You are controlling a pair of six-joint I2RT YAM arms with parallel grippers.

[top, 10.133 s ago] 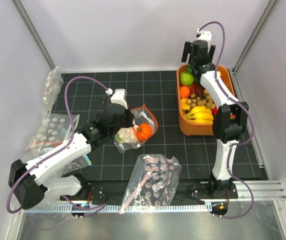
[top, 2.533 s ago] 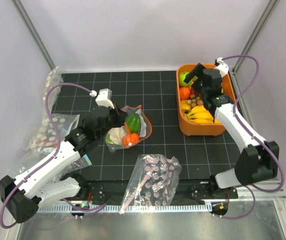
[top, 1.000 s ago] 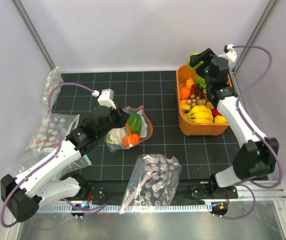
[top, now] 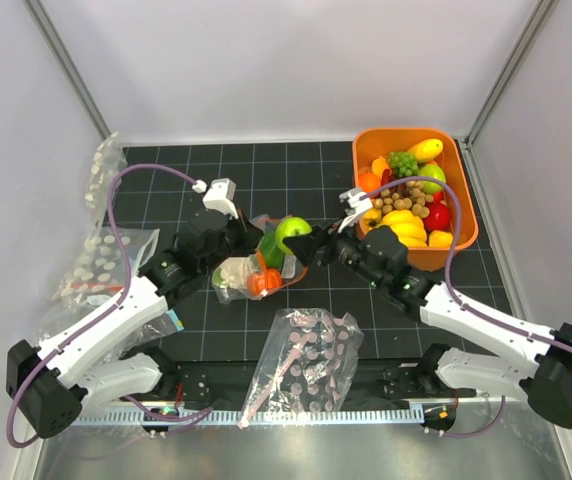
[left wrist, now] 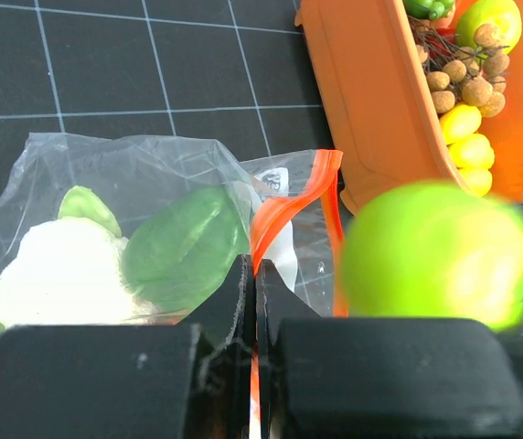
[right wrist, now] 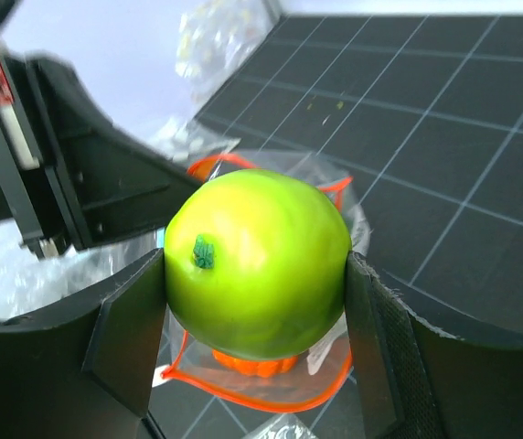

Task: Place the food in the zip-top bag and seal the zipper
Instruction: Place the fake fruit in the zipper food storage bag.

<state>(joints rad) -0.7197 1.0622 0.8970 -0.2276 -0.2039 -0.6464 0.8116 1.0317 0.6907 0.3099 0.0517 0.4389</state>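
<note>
Cauliflower (left wrist: 60,274), green pepper (left wrist: 184,247) and orange piece (right wrist: 246,364) lie in the zip-top bag (left wrist: 124,165), the left gripper (left wrist: 254,283) pinching its zipper (left wrist: 284,206), the right gripper (top: 306,243) clamping a green apple (right wrist: 257,261) just over the mouth.

The left arm (top: 116,320) is folded at an elbow near the left front corner, and its forearm is stretched diagonally toward the middle. The left gripper (left wrist: 254,274) is pressed fully together, with the zipper (left wrist: 284,206) pinched between its fingers. The right arm (top: 486,322) is laid low from an elbow at the right front and is extended leftward. A green apple (right wrist: 257,247) is clasped on both sides by the right gripper (right wrist: 257,274), just beside the left gripper.
</note>
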